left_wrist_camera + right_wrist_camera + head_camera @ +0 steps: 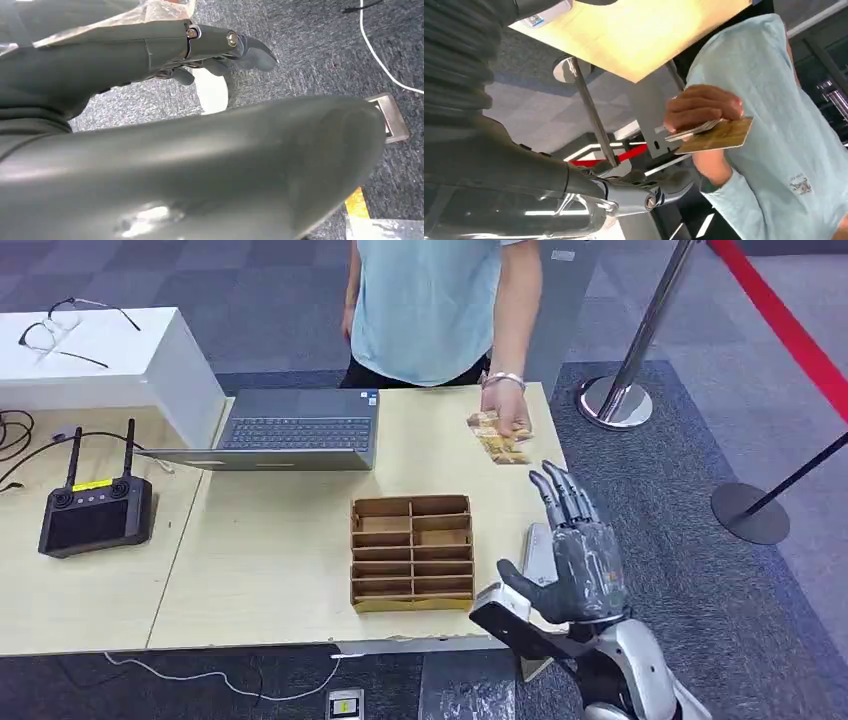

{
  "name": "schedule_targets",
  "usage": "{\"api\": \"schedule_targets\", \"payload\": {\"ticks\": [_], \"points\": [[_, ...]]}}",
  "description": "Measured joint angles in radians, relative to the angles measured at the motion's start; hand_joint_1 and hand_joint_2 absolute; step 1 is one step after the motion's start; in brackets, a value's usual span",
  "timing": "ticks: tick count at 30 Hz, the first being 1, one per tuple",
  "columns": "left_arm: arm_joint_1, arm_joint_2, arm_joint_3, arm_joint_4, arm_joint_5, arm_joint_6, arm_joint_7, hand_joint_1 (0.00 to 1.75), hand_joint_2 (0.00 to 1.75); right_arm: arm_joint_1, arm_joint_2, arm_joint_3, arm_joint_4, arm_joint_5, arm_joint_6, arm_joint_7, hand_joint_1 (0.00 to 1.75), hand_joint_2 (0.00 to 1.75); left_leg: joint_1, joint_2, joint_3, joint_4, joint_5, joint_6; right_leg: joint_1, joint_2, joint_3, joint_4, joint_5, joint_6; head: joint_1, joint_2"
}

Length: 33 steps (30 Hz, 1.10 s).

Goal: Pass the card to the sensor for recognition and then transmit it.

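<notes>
Cards, a small fan of gold-brown patterned ones point(497, 443), sit in the person's hand point(507, 414) over the far right corner of the pale wooden table point(270, 550); the right wrist view shows the same stack point(716, 135) pinched between that person's fingers point(702, 106). The robot's grey right hand point(570, 550) is raised just off the table's right edge, nearer than the cards and apart from them, fingers straight and spread, thumb out to the left, holding nothing. Its left hand point(200, 47) hangs over grey carpet with its dark fingers stretched out and nothing visible in them; whether they are wide or narrow I cannot tell. On the table, a brown cardboard tray with compartments point(412, 552) lies just left of the right hand. A grey open laptop point(290, 430) stands farther back, and a black handheld controller with two antennas point(95, 510) lies on the left table.
</notes>
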Motion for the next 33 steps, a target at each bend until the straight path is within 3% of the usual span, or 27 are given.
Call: {"api": "schedule_targets", "payload": {"ticks": [2, 3, 5, 11, 17, 22, 28, 30, 31, 33], "points": [[0.000, 0.000, -0.003, 0.000, -0.003, 0.000, 0.000, 0.00, 0.00, 0.000, 0.000, 0.007, 0.008, 0.000, -0.010, 0.001, 0.00, 1.75, 0.000, 0.000, 0.000, 0.000, 0.000, 0.000, 0.000, 0.000, 0.000, 0.000, 0.000, 0.000, 0.000, 0.000], [0.000, 0.001, -0.003, 0.000, -0.005, 0.000, 0.000, 0.00, 0.00, 0.000, 0.000, 0.011, 0.014, 0.000, -0.022, 0.002, 0.12, 1.75, 0.000, 0.000, 0.000, 0.000, 0.000, 0.000, 0.000, 0.000, 0.000, 0.000, 0.000, 0.000, 0.000, 0.000], [0.000, 0.002, -0.005, 0.000, -0.007, 0.002, -0.001, 0.00, 0.00, 0.001, 0.000, 0.019, 0.035, 0.000, -0.055, 0.002, 0.14, 1.75, 0.000, 0.000, 0.000, 0.000, 0.000, 0.000, 0.000, 0.000, 0.000, 0.000, 0.000, 0.000, 0.000, 0.000], [0.000, 0.003, -0.005, 0.000, -0.009, 0.002, -0.001, 0.00, 0.00, 0.002, 0.000, 0.021, 0.045, -0.001, -0.064, 0.002, 0.21, 1.75, 0.000, 0.000, 0.000, 0.000, 0.000, 0.000, 0.000, 0.000, 0.000, 0.000, 0.000, 0.000, 0.000, 0.000], [0.000, 0.006, -0.005, 0.000, -0.009, 0.001, 0.005, 0.00, 0.00, 0.005, 0.000, 0.023, 0.057, -0.001, -0.078, 0.002, 0.17, 1.75, 0.000, 0.000, 0.000, 0.000, 0.000, 0.000, 0.000, 0.000, 0.000, 0.000, 0.000, 0.000, 0.000, 0.000], [0.000, 0.006, -0.005, 0.000, -0.006, 0.001, 0.005, 0.00, 0.00, 0.007, 0.002, 0.026, 0.069, -0.002, -0.090, 0.000, 0.24, 1.75, 0.000, 0.000, 0.000, 0.000, 0.000, 0.000, 0.000, 0.000, 0.000, 0.000, 0.000, 0.000, 0.000, 0.000], [0.000, 0.007, -0.005, 0.000, -0.006, 0.001, 0.005, 0.00, 0.00, 0.009, 0.005, 0.031, 0.070, -0.002, -0.110, -0.001, 0.16, 1.75, 0.000, 0.000, 0.000, 0.000, 0.000, 0.000, 0.000, 0.000, 0.000, 0.000, 0.000, 0.000, 0.000, 0.000], [0.000, 0.008, -0.005, 0.000, -0.006, 0.001, 0.005, 0.00, 0.00, 0.009, 0.005, 0.033, 0.071, -0.001, -0.120, -0.003, 0.31, 1.75, 0.000, 0.000, 0.000, 0.000, 0.000, 0.000, 0.000, 0.000, 0.000, 0.000, 0.000, 0.000, 0.000, 0.000], [0.000, 0.008, -0.005, 0.000, -0.006, 0.002, 0.005, 0.00, 0.00, 0.009, 0.006, 0.033, 0.074, -0.001, -0.124, -0.005, 0.54, 1.75, 0.000, 0.000, 0.000, 0.000, 0.000, 0.000, 0.000, 0.000, 0.000, 0.000, 0.000, 0.000, 0.000, 0.000], [0.000, 0.008, -0.005, 0.000, -0.005, 0.003, 0.005, 0.00, 0.00, 0.009, 0.009, 0.034, 0.078, -0.001, -0.129, -0.008, 0.61, 1.75, 0.000, 0.000, 0.000, 0.000, 0.000, 0.000, 0.000, 0.000, 0.000, 0.000, 0.000, 0.000, 0.000, 0.000]]}}
